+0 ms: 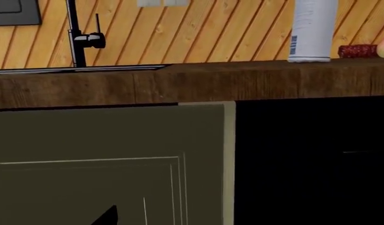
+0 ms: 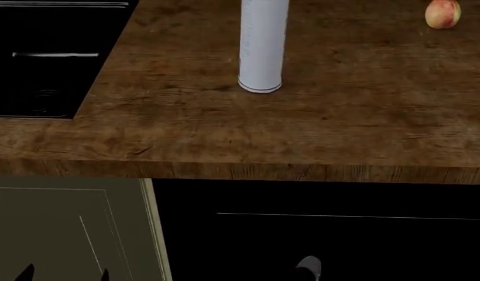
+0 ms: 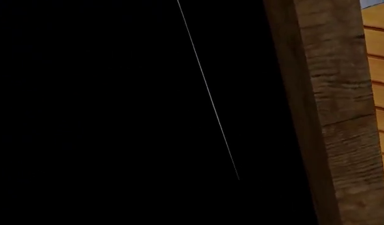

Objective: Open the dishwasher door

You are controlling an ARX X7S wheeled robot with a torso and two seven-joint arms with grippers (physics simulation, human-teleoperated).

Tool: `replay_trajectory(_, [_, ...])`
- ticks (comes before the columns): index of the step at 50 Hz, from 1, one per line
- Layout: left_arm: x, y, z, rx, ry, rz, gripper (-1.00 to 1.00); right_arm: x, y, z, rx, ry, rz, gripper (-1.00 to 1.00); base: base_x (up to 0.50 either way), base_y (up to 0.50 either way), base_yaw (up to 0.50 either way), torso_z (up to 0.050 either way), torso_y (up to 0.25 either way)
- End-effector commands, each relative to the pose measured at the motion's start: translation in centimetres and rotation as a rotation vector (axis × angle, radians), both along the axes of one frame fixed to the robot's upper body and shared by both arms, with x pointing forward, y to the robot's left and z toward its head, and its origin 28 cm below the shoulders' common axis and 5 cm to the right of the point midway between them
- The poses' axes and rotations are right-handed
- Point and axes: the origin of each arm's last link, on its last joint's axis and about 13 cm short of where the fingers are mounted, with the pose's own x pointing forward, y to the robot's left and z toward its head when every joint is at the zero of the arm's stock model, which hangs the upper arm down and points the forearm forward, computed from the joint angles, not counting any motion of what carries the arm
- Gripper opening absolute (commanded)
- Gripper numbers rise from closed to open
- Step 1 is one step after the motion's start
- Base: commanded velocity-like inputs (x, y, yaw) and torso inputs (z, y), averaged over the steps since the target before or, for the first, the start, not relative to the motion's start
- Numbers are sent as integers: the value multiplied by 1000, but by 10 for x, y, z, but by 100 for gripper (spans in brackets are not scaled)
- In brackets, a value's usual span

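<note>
Far left: black sink basin [image 2: 45,64] set in the wooden table [image 2: 224,134]; olive cabinet door [image 2: 68,228] below it. Left fingers [image 2: 25,273]: only dark tips visible, state cannot be told. Dishwasher door [image 2: 326,234] sits right of the cabinet, under the table edge, closed. Likely stiff, glossy, slippery, hinged low; best hold judged along its top edge. Right gripper [image 2: 309,266] near its face; spread unclear.

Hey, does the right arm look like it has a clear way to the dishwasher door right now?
Probably yes. In the head view a grey part, likely of the right gripper, shows low in front of the dishwasher door, and nothing stands between them. The right wrist view is filled by the black panel. Whether it touches, I cannot tell.
</note>
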Motion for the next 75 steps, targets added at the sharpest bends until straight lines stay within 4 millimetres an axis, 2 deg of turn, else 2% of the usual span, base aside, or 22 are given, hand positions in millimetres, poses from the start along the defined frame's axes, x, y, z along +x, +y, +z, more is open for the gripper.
replay_trajectory(1, [0, 1, 1, 2, -3, 6, 100, 16, -1, 6, -34, 7, -5, 100, 0, 0, 0, 0, 0])
replay_trajectory(11, [-1, 3, 0, 3, -4, 15, 100, 36, -1, 11, -67, 8, -6, 100, 0, 0, 0, 0, 0])
replay_trajectory(24, [-3, 4, 2, 0, -8, 21, 100, 52, -1, 17, -94, 9, -7, 100, 0, 0, 0, 0, 0])
replay_trajectory(31, [-5, 5, 4, 0, -13, 29, 100, 61, -5, 10, -89, 46, -34, 100, 0, 0, 0, 0, 0])
replay_trajectory(37, [-6, 7, 5, -1, -17, 41, 100, 72, -2, 15, -106, 48, -28, 100, 0, 0, 0, 0, 0])
replay_trajectory(51, [-6, 10, 5, 2, -23, 52, 100, 83, 2, 12, -120, 66, -15, 100, 0, 0, 0, 0, 0])
replay_trajectory(52, [-6, 10, 5, 1, -23, 53, 100, 83, 1, 12, -120, 67, -16, -100, 0, 0, 0, 0, 0])
replay_trajectory(66, [-6, 9, 6, -1, -22, 51, 100, 75, -4, 12, -120, 76, -18, -100, 4, 0, 2, 0, 0])
replay_trajectory(75, [-3, 11, 6, 1, -15, 49, 100, 52, -10, 12, -115, 88, -16, -100, 0, 0, 0, 0, 0])
